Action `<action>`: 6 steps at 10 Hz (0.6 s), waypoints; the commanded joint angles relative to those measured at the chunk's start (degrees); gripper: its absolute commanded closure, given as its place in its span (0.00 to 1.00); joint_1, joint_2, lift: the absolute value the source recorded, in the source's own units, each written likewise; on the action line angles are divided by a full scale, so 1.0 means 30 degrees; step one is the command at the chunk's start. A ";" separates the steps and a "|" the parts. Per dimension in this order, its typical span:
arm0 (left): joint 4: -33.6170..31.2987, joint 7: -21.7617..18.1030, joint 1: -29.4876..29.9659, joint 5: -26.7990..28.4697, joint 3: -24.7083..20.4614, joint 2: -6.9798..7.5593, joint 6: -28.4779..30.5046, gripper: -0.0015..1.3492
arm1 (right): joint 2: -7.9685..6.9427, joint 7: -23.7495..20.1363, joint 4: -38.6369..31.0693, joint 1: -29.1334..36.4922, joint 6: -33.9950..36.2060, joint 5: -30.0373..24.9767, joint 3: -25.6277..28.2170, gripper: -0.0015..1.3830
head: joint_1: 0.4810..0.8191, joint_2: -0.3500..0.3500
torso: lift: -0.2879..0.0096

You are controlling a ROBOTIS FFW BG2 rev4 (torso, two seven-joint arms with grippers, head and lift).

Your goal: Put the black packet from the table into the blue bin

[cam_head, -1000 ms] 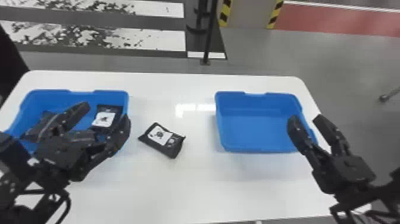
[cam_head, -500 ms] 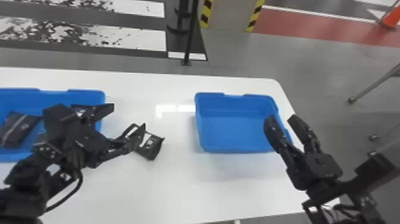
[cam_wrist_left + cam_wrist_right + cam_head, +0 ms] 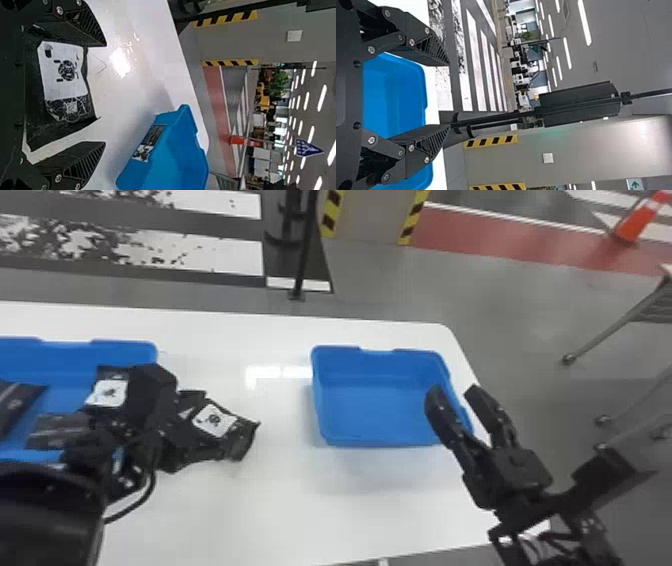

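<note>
The left blue bin (image 3: 125,350) holds dark packets (image 3: 15,405). By the right blue bin (image 3: 375,400), the right tool (image 3: 453,391) gapes; the left tool (image 3: 186,430), spread, straddles the black packet (image 3: 215,421).

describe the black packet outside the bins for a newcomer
On the white table, look between the left blue bin and the right blue bin. The black packet with the white label sits between the open jaws of the left gripper. Unlike the packets in the left bin, it lies outside both bins.
</note>
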State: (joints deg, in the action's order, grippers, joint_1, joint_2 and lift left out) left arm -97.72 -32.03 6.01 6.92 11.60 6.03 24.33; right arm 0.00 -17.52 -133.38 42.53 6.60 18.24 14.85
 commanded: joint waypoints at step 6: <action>0.3583 -0.0074 -0.2521 0.1465 0.1315 -0.0370 0.1873 0.15 | -0.0017 -0.0019 -0.0001 -0.0021 0.0000 0.0129 0.0000 0.37 | 0.63 0.04 | 0.60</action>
State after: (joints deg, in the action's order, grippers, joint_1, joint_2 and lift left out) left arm -87.59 -32.26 -1.40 9.91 16.40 5.19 30.01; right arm 0.00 -17.57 -133.36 42.45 6.60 18.62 14.85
